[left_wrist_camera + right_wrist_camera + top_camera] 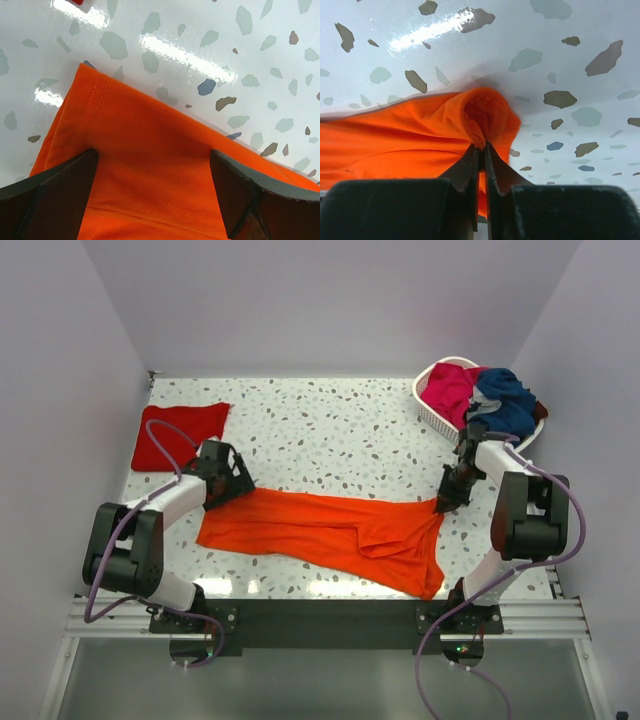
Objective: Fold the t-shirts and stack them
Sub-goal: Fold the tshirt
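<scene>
On the speckled table (330, 430), front centre: orange t-shirt (330, 535), lying as one long crumpled strip between the two arms. Sleeves and neckline cannot be made out.
- Right end of strip: right gripper (482, 150), jaws pressed together on a bunched fold of the orange cloth. The fingertips are buried in the fold.
- Left end of strip: left gripper (155, 167), jaws spread wide, fingers (70, 175) on either side above a stitched hem corner. Whether the tips touch the cloth is unclear.
- Far left: red t-shirt (190, 420), folded flat, apart from the orange one and partly crossed by the arm's cable.
- Far right corner: white basket (430, 415) holding a magenta t-shirt (450, 388) and a navy t-shirt (505, 400). Both are heaped with their shapes unreadable, and the arm hides the near rim.
</scene>
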Robot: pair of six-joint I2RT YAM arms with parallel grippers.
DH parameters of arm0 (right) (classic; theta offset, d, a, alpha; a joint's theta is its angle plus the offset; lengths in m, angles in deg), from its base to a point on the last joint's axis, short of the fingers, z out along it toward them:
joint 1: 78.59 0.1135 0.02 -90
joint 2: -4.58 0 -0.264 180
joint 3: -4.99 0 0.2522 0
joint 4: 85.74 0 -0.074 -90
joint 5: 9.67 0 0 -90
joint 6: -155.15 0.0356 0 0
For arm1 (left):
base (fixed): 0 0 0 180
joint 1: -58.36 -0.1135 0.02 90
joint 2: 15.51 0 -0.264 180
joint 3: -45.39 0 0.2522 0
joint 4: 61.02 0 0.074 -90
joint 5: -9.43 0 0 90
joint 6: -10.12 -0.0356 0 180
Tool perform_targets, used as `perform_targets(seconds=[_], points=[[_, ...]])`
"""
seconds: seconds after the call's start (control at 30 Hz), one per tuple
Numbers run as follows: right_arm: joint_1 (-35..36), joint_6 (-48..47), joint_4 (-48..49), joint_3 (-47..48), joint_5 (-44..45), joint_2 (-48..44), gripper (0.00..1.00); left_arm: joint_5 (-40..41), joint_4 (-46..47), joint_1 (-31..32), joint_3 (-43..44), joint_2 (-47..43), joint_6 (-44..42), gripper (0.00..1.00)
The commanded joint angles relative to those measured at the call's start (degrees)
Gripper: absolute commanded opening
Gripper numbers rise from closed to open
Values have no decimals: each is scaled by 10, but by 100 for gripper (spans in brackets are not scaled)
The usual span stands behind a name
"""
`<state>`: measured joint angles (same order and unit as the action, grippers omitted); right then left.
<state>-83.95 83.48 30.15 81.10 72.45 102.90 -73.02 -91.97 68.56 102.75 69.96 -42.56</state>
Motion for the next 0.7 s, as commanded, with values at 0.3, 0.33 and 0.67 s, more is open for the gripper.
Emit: perform_targets(seconds=[0.3,0.33,0.67], points=[[2,-20,-26,49,54,-22,58,18,-38,-8,25,0,-27,100],[6,-28,-33,57,67,-25,60,17,-37,-7,28,1,-27,100],[111,-25,-54,69,61,-56,67,9,-30,2,48,-55,-38,100]])
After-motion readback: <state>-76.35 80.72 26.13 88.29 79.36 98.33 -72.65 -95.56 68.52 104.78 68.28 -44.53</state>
